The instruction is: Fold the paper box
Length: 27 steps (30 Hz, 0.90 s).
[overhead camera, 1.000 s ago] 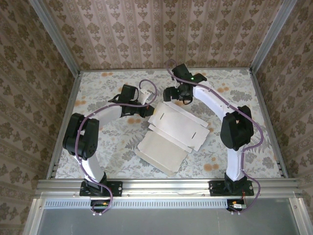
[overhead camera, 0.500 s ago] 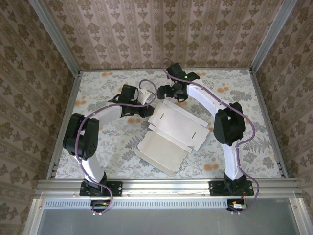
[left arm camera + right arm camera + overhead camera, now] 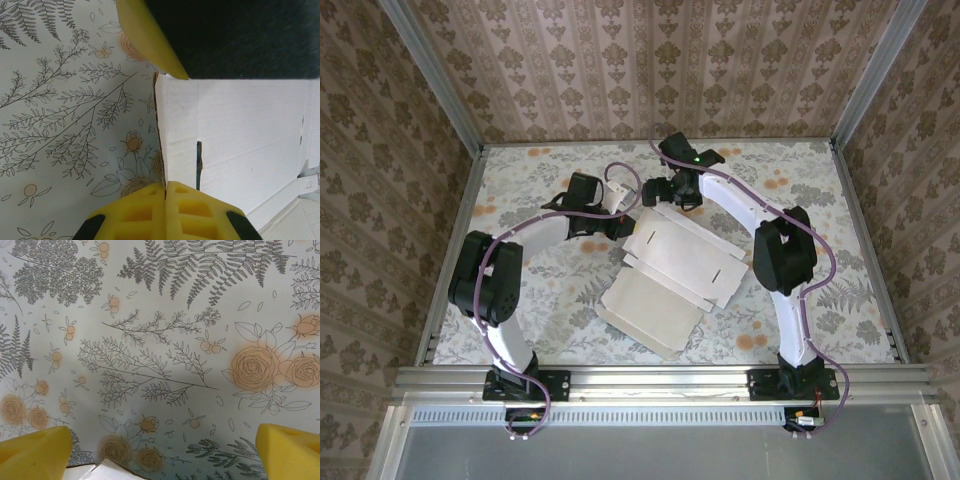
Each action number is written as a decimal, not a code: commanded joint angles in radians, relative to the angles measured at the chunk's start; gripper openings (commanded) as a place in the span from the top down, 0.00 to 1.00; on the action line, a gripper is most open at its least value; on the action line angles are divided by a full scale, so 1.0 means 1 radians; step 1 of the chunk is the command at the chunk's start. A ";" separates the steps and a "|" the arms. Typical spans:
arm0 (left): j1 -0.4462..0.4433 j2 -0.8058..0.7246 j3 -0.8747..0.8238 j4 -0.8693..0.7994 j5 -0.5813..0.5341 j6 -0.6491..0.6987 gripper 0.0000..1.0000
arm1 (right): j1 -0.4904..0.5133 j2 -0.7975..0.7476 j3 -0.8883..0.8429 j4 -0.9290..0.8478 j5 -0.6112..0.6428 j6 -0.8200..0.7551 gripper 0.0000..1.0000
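The paper box (image 3: pixel 685 262) lies flat in the middle of the table as a tabbed sheet, white face up, with a duller cream panel (image 3: pixel 650 312) toward the near side. My left gripper (image 3: pixel 626 226) is shut on the sheet's left edge; in the left wrist view its yellow pads (image 3: pixel 195 212) meet at the gripper (image 3: pixel 165 185) with the card edge between them, and the white panel (image 3: pixel 240 140) with a thin slot spreads to the right. My right gripper (image 3: pixel 665 190) hovers open at the sheet's far left corner. Its fingers (image 3: pixel 35 452) stand wide apart, and the gripper (image 3: pixel 162 442) is just above a white card corner (image 3: pixel 107 472).
The table carries a pale floral cloth (image 3: pixel 540 290). Wallpapered walls and metal rails (image 3: pixel 455 250) close it in on three sides. A yellow finger and black body (image 3: pixel 230 35) of the right arm reach into the top of the left wrist view.
The right arm has swung left, bringing its open gripper closer to the sheet's far left corner. The left arm and the sheet have not moved.
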<state>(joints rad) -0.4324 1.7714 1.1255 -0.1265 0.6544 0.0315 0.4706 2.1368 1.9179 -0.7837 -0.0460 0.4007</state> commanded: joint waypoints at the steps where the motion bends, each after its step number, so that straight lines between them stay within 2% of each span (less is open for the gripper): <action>1: -0.005 -0.026 0.016 -0.006 -0.001 0.027 1.00 | 0.007 0.021 0.030 -0.016 0.034 0.009 0.05; 8: -0.005 -0.026 0.016 -0.007 -0.005 0.027 1.00 | 0.007 0.011 0.017 -0.022 0.061 0.004 0.07; 27: 0.002 -0.020 0.017 -0.007 -0.005 0.022 1.00 | 0.007 -0.098 -0.064 -0.006 0.075 -0.004 0.23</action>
<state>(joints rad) -0.4324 1.7714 1.1255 -0.1268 0.6502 0.0315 0.4721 2.1002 1.8702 -0.7849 -0.0017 0.3962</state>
